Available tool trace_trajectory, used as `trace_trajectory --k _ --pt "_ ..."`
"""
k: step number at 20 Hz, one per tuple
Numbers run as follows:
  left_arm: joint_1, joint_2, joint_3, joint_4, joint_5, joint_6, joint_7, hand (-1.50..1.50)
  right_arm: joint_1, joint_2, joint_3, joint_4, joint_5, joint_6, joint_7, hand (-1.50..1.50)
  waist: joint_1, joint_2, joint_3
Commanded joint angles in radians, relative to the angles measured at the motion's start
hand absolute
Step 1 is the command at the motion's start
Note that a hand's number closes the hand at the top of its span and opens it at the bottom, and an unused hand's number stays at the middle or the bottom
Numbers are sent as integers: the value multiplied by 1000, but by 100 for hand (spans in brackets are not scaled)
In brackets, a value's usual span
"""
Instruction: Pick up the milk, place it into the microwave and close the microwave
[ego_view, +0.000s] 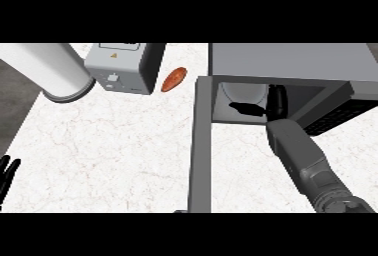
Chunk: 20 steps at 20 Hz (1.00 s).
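Note:
The grey microwave (295, 60) stands at the upper right with its door (201, 150) swung wide open toward me. Inside its cavity I see the white milk (242, 92) standing at the left. My right forearm reaches into the opening, and my right hand (277, 102) sits just right of the milk with its fingers straight and pointing inward. Its thumb (247, 107) sticks out leftward in front of the milk's base. My left hand (7, 175) rests open at the lower left edge, fingers up.
A grey boxy appliance (122, 67) stands at the back, with an orange-brown oblong food item (174, 79) just right of it. A large white cylinder (55, 70) lies at the upper left. The white marble counter (111, 150) spreads left of the door.

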Motion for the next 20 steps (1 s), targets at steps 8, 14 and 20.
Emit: trace_trajectory --k 8,14,20 --pt "30 -5 -78 -8 29 -101 34 -150 169 110 -52 -106 -81 208 -154 -150 -47 -16 -2" --pt "124 -71 -193 -137 14 -105 72 -150 297 122 17 -208 -93 414 -158 -150 -69 -29 -3" --pt "89 -72 -229 -73 -50 -177 22 -150 516 124 181 -386 -197 446 -186 -150 -68 -31 -4"
